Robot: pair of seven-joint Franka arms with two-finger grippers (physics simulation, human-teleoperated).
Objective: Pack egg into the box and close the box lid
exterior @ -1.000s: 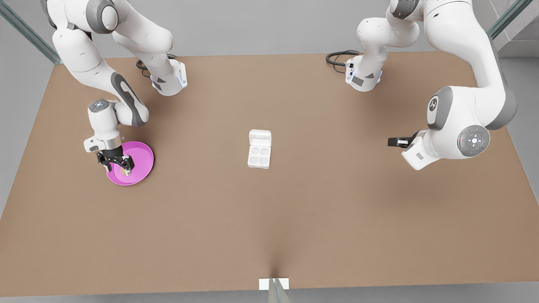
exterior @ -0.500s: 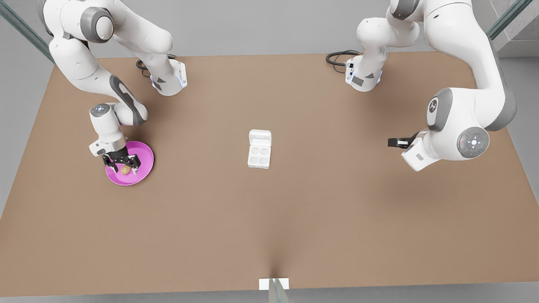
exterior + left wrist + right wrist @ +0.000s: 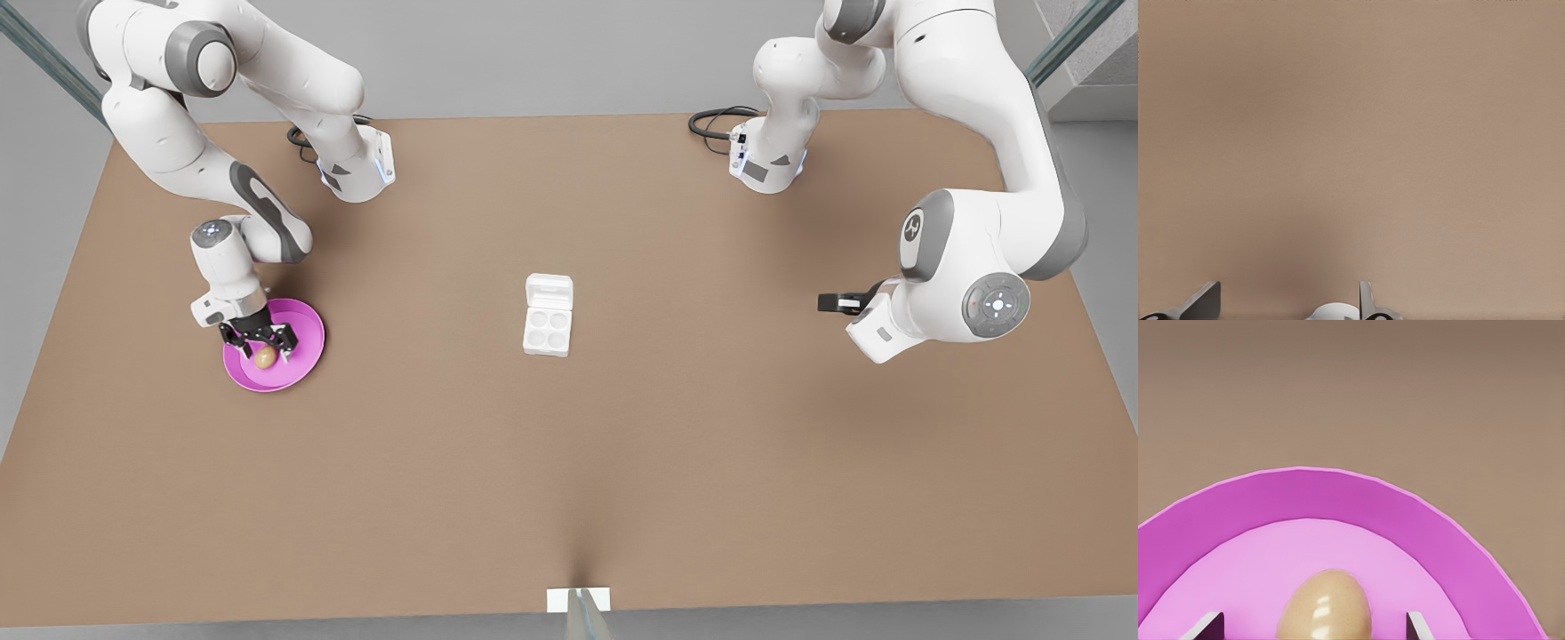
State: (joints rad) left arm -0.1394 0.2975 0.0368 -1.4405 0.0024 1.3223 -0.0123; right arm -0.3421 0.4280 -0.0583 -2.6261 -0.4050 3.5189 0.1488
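Straddling the egg (image 3: 265, 357) on the pink plate (image 3: 302, 322), the right gripper (image 3: 264, 343) stands spread; its wrist view shows both fingertips (image 3: 1207, 625) clear of the shell. At the front view's right, the waiting left gripper (image 3: 834, 302) is spread over bare table (image 3: 1351, 133). Mid-table, the box (image 3: 546, 331) lies with its box lid (image 3: 548, 290) open.

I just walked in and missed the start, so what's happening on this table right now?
The right gripper is down over the pink plate with its fingers open on either side of the egg, which lies on the plate, not yet gripped. The box sits mid-table with its box lid open and all four cups empty. The left gripper waits, open, over bare table at the front view's right.
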